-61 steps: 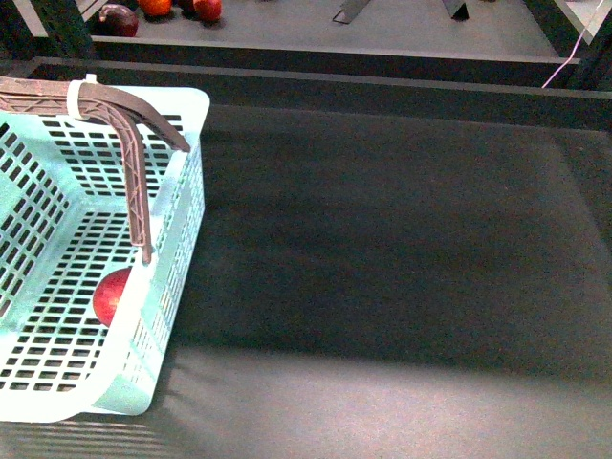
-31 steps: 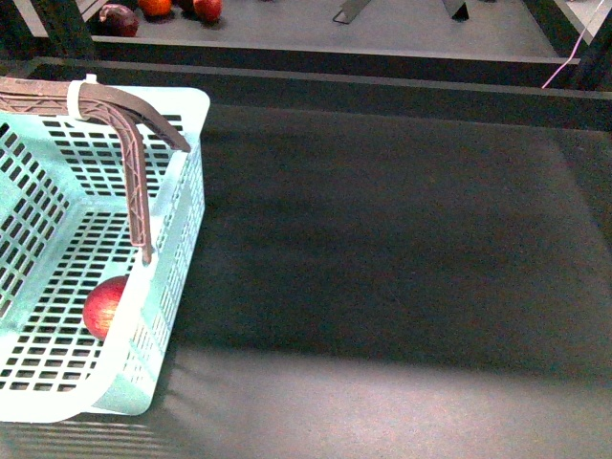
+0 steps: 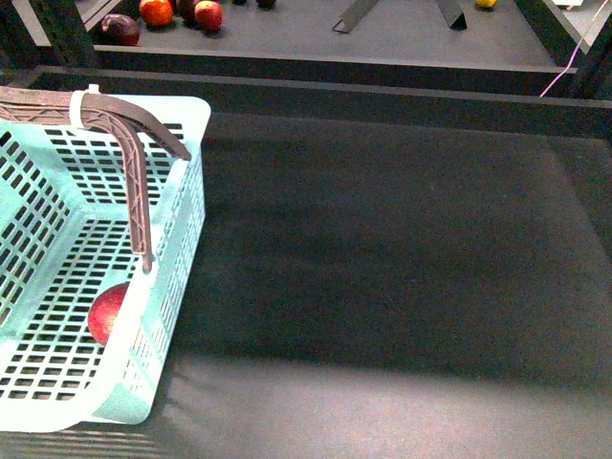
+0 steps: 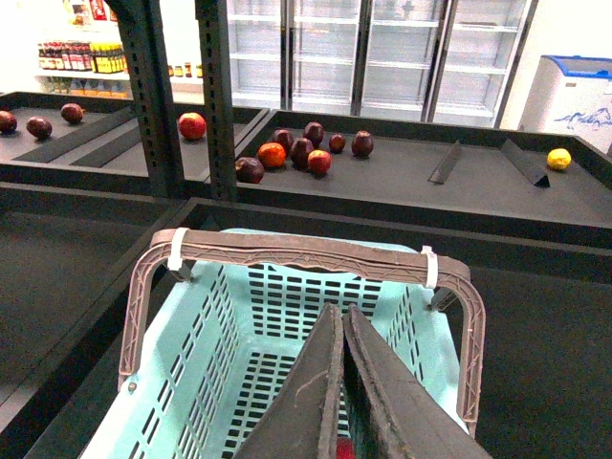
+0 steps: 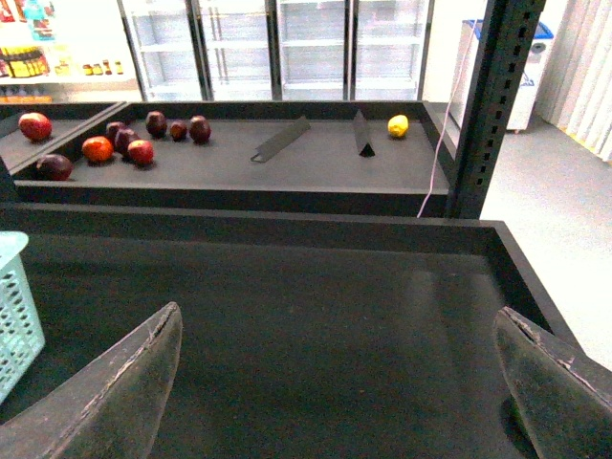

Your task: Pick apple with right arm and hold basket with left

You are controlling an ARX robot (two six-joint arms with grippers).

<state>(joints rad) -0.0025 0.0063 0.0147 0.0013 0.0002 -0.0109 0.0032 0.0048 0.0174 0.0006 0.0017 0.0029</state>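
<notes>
The apple (image 3: 108,312) lies on the slotted floor of the basket (image 3: 182,206), at about 8 o'clock in the front view. It sits against the basket's right wall, and the pale rim hides part of it. The basket fills the 9 o'clock side of that view and rests on the dark surface (image 3: 382,239). A grey-brown ribbed handle (image 3: 134,172) arches over it, tied on with white zip ties.

In the left wrist view the left gripper (image 4: 341,316) points down into the basket on the near side of that handle. Its two dark fingers (image 4: 306,402) are pressed flat together along their length. Nothing is visible between them, and they do not touch the handle. A sliver of red shows just under them.

To the right of the basket the surface is bare matting out to 3 o'clock. At 11 o'clock, on the shelf behind, sits a cluster of red and dark fruits (image 3: 156,11), and a lemon (image 3: 487,3) sits at 1 o'clock.

The right gripper (image 5: 337,311) hangs over the surface well apart from the basket. Its fingers (image 5: 124,392) are spread wide and hold nothing.
</notes>
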